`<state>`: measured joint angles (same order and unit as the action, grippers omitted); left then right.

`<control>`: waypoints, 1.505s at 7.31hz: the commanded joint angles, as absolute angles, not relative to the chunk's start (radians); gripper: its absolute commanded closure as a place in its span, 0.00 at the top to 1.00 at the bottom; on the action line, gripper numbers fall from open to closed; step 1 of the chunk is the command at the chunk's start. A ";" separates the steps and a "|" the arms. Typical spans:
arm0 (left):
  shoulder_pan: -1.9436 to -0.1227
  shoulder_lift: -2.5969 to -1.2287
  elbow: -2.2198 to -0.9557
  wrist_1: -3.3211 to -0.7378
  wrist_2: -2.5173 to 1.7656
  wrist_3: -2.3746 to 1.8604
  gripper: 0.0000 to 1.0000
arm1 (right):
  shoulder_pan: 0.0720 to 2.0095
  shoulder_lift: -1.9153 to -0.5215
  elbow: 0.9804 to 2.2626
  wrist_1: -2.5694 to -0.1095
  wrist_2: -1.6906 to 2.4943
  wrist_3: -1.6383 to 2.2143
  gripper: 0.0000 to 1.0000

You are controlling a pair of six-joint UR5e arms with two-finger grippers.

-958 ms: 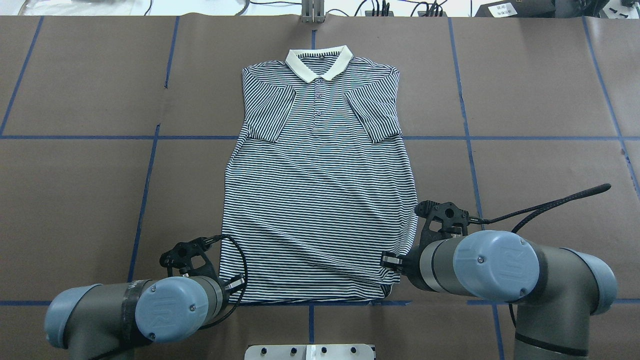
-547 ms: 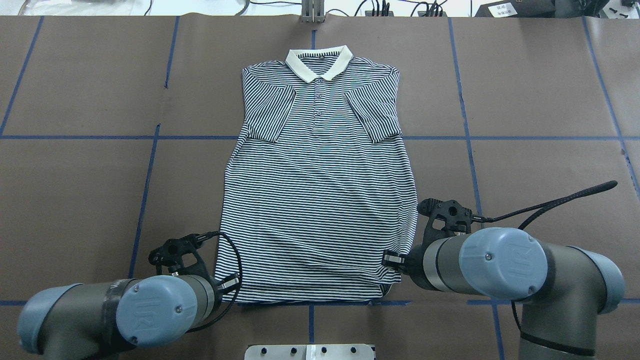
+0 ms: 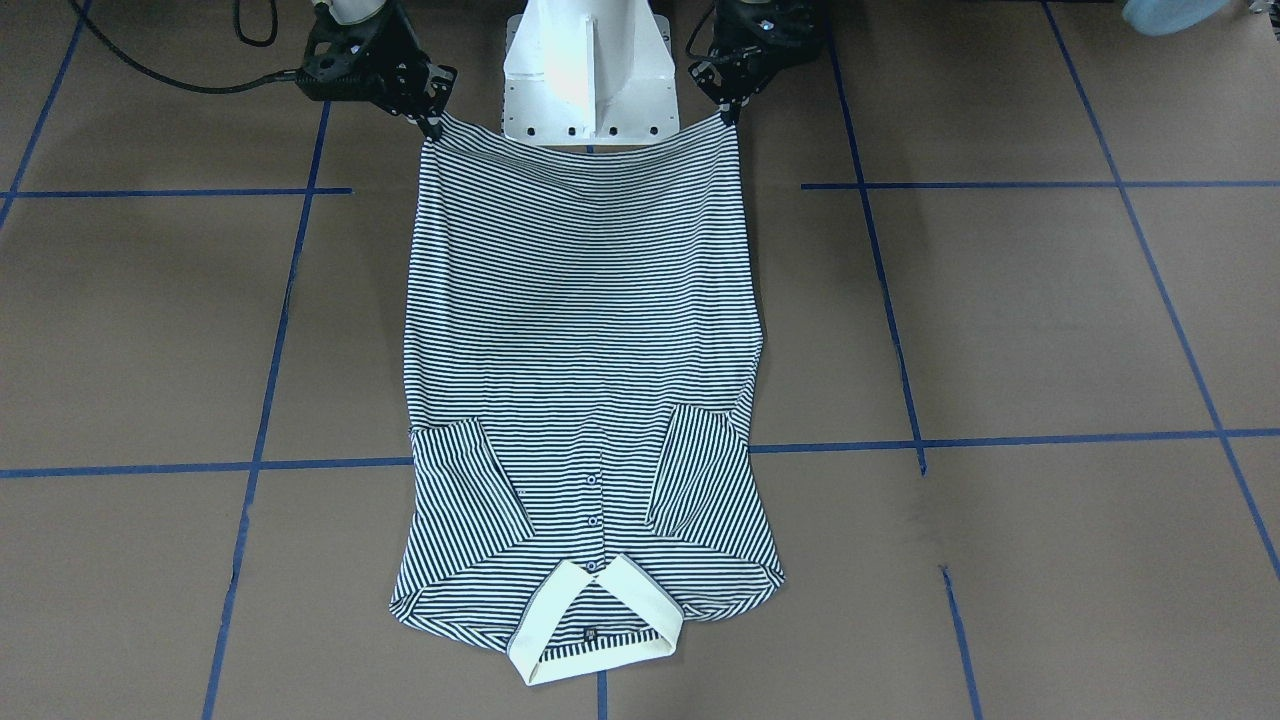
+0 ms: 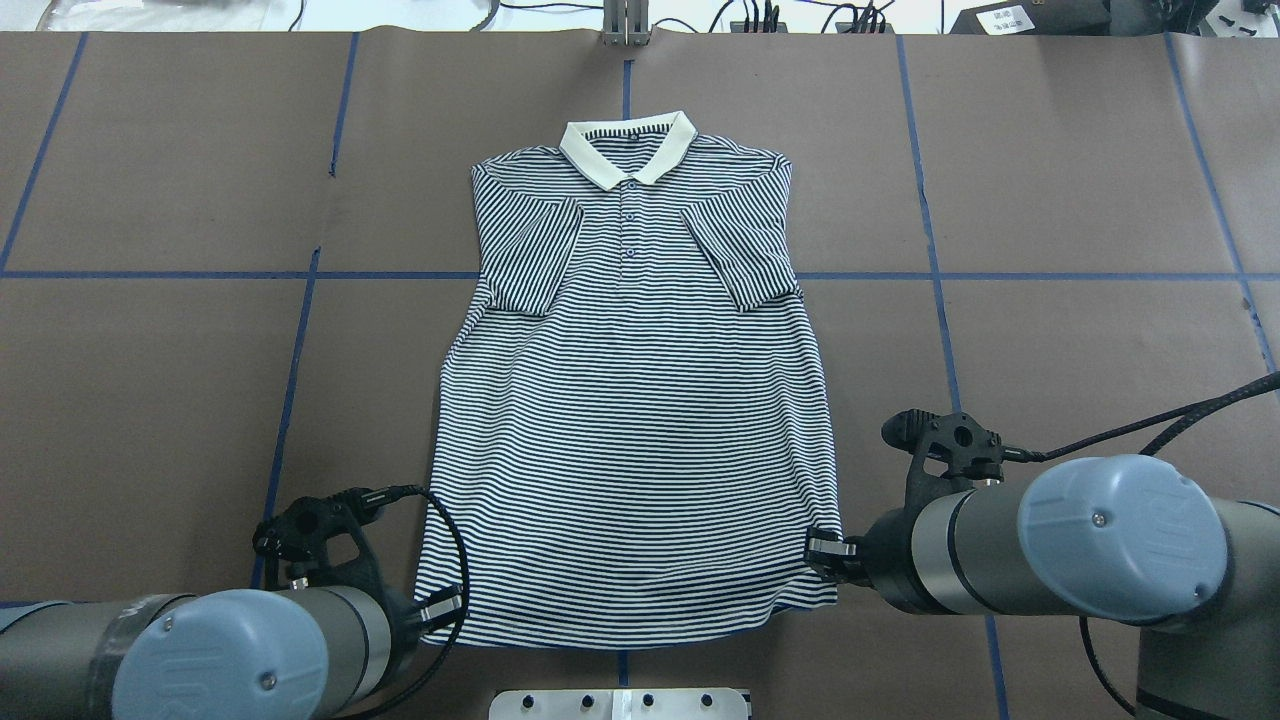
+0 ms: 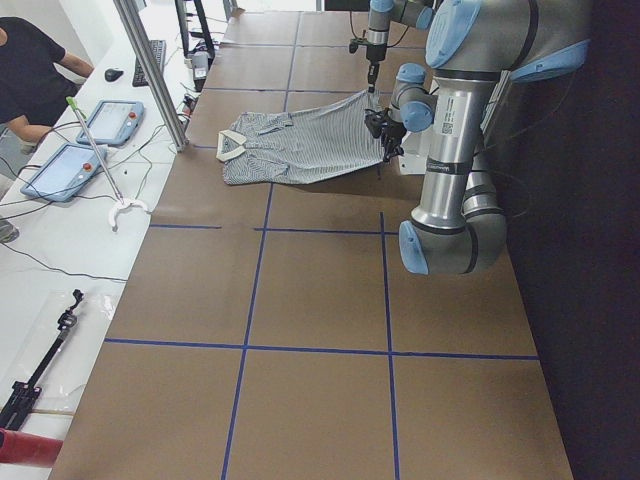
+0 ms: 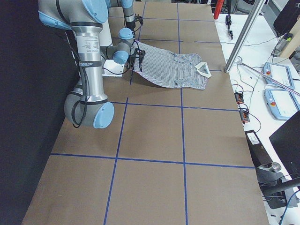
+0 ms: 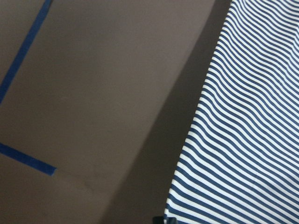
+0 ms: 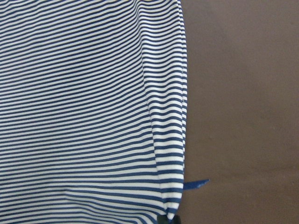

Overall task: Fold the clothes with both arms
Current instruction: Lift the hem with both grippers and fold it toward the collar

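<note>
1. You have the shirt [image 4: 630, 400] front up in the middle of the desk [image 4: 1080, 180]. Its length runs from the robot's edge toward your edge.
2. Its collar [image 4: 627, 150] points to your edge and lies flat. Both sleeves [image 4: 528, 250] are folded inward over the chest, one on each side of the buttons.
3. The hem [image 4: 620, 622] is at the robot's edge, lifted off the desk and sagging in the middle between the two grippers. In the side views the cloth slopes down from there to the collar end.
4. The left gripper [image 4: 440, 608] is clenched on the hem corner on the robot's left. In its wrist view the striped cloth runs right down into the fingertips.
5. The right gripper [image 4: 825, 553] is clenched on the other hem corner. Its wrist view shows the side seam ending between its fingertips.
6. The left arm [image 4: 230, 660] and right arm [image 4: 1080, 540] reach in low from the robot's edge, one on each side of the shirt and outside its side seams.
7. The white base [image 3: 588, 60] stands at the robot's edge between the two grippers, just behind the hem.
8. Blue tape [image 4: 300, 330] marks a grid on the brown desk. One line passes under the shirt at the level of the sleeve ends.
</note>
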<state>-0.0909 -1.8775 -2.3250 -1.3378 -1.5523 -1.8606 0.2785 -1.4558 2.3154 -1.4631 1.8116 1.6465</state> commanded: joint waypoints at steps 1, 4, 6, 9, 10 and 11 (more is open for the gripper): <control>0.000 -1.826 -2.478 -1.307 -1.586 -1.893 0.00 | 0.226 -1.497 2.379 -1.463 1.926 1.647 0.00; 0.026 -1.807 -2.510 -1.279 -1.592 -1.899 0.00 | 0.216 -1.517 2.392 -1.463 1.924 1.646 0.00; -0.039 -1.818 -2.491 -1.282 -1.592 -1.875 0.00 | 0.332 -1.473 2.317 -1.459 1.919 1.603 0.00; -0.310 -1.902 -2.345 -1.304 -1.595 -1.590 0.00 | 0.522 -1.300 2.104 -1.447 1.919 1.418 0.00; -0.352 -1.908 -2.291 -1.343 -1.598 -1.554 0.00 | 0.561 -1.236 2.030 -1.447 1.916 1.376 0.00; -0.389 -1.910 -2.199 -1.470 -1.623 -1.552 0.00 | 0.610 -1.217 1.988 -1.425 1.902 1.368 0.00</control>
